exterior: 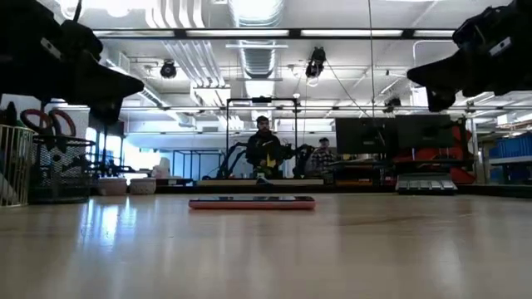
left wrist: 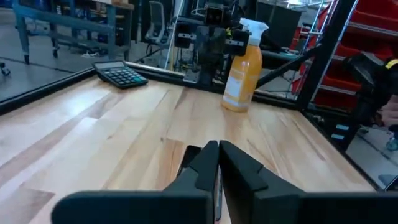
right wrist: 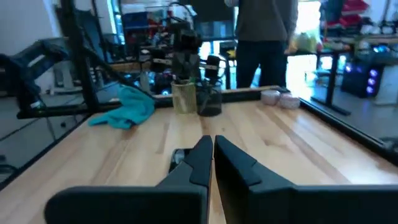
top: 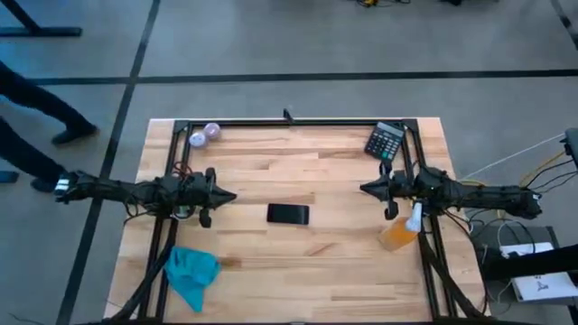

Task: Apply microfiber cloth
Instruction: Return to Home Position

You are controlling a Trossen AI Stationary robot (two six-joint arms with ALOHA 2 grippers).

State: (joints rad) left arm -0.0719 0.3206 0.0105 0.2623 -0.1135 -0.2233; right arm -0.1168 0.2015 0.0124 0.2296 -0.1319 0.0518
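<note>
The crumpled teal-blue microfiber cloth (top: 192,273) lies in a loose heap near the table corner on the left arm's side, at the edge far from the calculator, and touches neither gripper; it is well apart from the flat black phone with its pink edge (top: 288,214), which rests alone in the middle of the pale wooden table (top: 307,262); set aside like that, the cloth reads as finished with rather than waiting to be used. The left gripper (top: 230,196) hangs above the boards near the phone on its own side, its fingers (left wrist: 199,168) pressed together on nothing; the right gripper (top: 366,189) faces it from the opposite side, likewise closed and empty; both are in what looks like a resting pose. The orange spray bottle with white nozzle (top: 400,230) stands beside the right arm, seemingly parked out of the phone's way; the dark calculator (top: 386,141) sits near the far right corner.
</note>
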